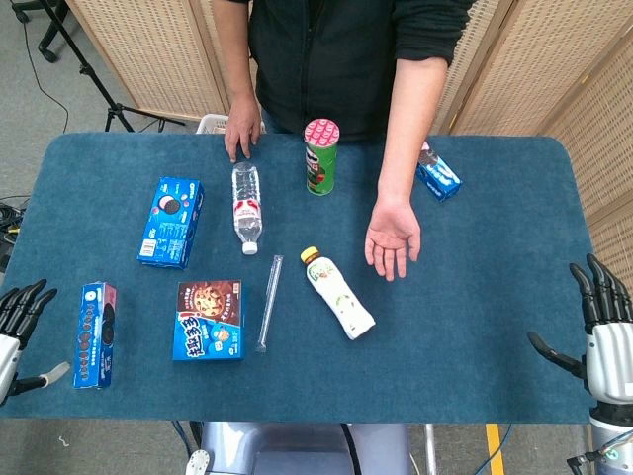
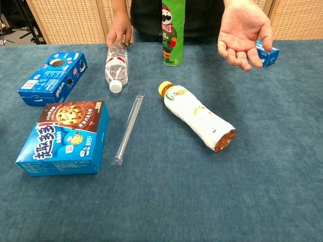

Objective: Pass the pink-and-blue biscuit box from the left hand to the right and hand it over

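Pink-and-blue biscuit box (image 1: 436, 174): small, lying at the far right of the blue table (image 1: 495, 327), partly behind the person's forearm; in the chest view only its blue end shows, just beyond the person's open palm (image 2: 245, 31); held by neither robot hand.

Left hand (image 1: 20, 322): at the table's near left edge, fingers spread, holding nothing; not touching the upright-printed Oreo box (image 1: 96, 334) lying just beside it.

Right hand (image 1: 598, 332): at the near right edge, fingers apart and extended, empty; well apart from the task box.

Person's other hand (image 2: 119, 31): fingertips on the table by the base of a clear water bottle (image 2: 116, 65), which lies on its side.

Other items: Pringles can (image 2: 173, 33), upright, far centre; yellow-capped drink bottle (image 2: 198, 115), lying tilted at centre; long clear tube (image 2: 127, 129), lying between the bottle and a blue chocolate-chip cookie box (image 2: 65, 137); second Oreo box (image 2: 53, 77), far left.
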You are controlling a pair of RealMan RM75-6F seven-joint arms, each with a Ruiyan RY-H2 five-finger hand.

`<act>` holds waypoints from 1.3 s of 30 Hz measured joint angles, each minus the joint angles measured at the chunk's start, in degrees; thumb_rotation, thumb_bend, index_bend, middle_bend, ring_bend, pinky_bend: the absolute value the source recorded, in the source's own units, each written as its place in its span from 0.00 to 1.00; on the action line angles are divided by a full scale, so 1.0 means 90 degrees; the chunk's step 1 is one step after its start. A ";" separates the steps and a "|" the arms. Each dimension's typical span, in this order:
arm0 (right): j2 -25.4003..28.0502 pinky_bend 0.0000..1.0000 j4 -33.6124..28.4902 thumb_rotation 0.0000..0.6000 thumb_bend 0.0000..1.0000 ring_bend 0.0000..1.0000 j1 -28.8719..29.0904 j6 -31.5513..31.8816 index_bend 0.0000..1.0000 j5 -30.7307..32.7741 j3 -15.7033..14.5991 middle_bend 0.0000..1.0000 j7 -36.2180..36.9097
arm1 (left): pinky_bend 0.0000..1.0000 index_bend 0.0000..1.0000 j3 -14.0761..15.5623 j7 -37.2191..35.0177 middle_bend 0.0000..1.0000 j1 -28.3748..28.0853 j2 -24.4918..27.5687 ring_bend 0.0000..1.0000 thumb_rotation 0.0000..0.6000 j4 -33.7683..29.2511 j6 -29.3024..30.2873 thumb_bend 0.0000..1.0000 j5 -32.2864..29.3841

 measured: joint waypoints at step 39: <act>-0.0046 0.06 -0.0271 1.00 0.05 0.00 -0.0078 -0.0173 0.05 0.0507 0.0167 0.00 -0.0481 | 0.00 0.00 0.1180 0.0757 0.00 -0.1274 -0.2036 0.00 1.00 0.5518 -0.0866 0.00 0.2008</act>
